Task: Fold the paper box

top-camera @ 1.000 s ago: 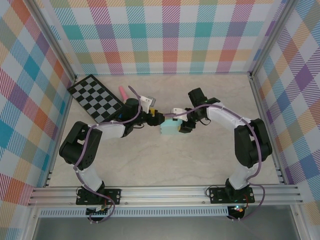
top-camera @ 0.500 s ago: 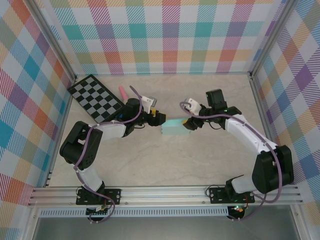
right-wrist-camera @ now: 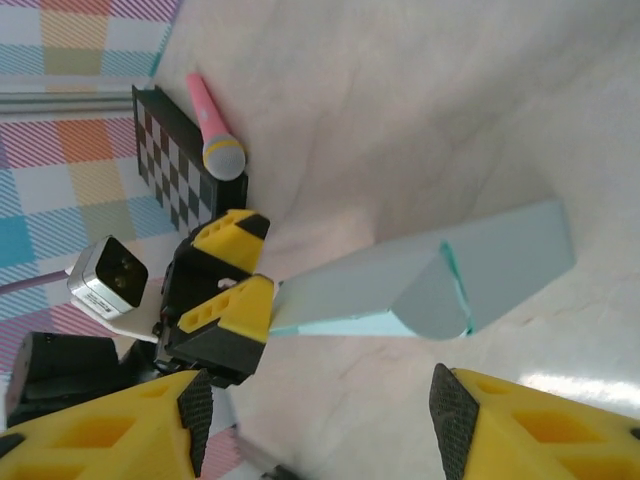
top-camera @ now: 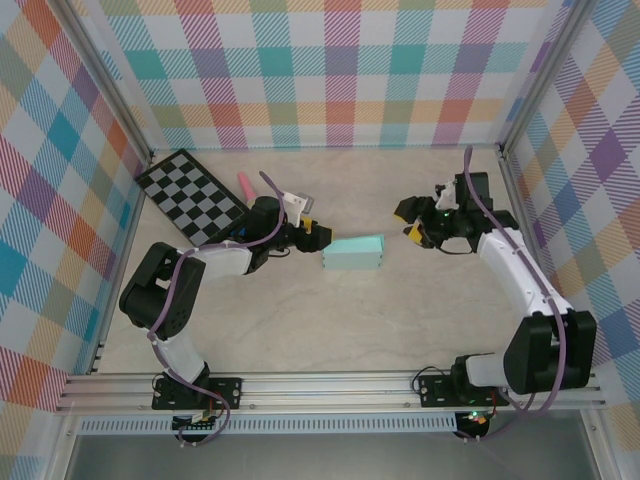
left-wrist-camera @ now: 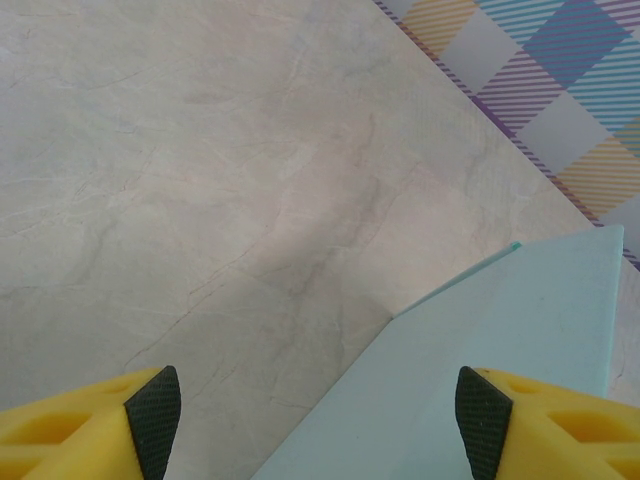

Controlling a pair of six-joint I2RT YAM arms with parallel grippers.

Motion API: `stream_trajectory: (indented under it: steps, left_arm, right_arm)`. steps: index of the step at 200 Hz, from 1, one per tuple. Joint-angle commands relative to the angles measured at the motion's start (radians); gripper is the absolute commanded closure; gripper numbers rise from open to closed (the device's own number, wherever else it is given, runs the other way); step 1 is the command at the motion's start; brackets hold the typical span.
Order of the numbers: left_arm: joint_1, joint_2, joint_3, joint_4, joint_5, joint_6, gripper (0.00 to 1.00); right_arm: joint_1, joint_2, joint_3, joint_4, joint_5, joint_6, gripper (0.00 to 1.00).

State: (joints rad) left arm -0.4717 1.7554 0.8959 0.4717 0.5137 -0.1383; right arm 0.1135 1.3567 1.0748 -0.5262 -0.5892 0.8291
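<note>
Mid-table, folded paper box point(top-camera: 353, 253); L gripper point(top-camera: 320, 238) beside it, R gripper point(top-camera: 409, 221) away, both agape

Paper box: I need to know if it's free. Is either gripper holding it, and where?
Nothing is held: left gripper open at an end of the paper box, one pad clear; right gripper open, apart.

Pale marbled tabletop point(top-camera: 300, 320); pastel plaid walls point(top-camera: 340, 70) on three sides; aluminium rail point(top-camera: 330, 385) at near edge.
</note>
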Motion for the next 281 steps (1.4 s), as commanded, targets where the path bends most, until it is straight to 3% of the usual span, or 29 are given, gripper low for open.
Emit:
stream_trajectory:
  steps: [1,69,183,245,281]
  left_arm:
    - [-0.015,0.065,-0.034,-0.175,-0.052,0.048,0.26]
    - [-0.017,0.062,-0.037,-0.17,-0.063,0.05,0.26]
    - [-0.017,0.078,-0.032,-0.168,-0.057,0.043,0.26]
    - [-0.024,0.082,-0.023,-0.187,-0.057,0.06,0.26]
    - [-0.027,0.081,-0.023,-0.195,-0.057,0.068,0.27]
  right_arm:
    - [0.026,0.053,0.02,-0.039,-0.098,0.143,0.42]
    - [0.061,0.197,0.054,-0.001,-0.063,0.15,0.5]
    - [0.08,0.226,0.011,0.036,-0.038,0.189,0.67]
    - [0.078,0.24,-0.023,0.015,0.013,0.126,0.68]
    - [0.077,0.257,-0.01,0.006,-0.004,0.113,0.62]
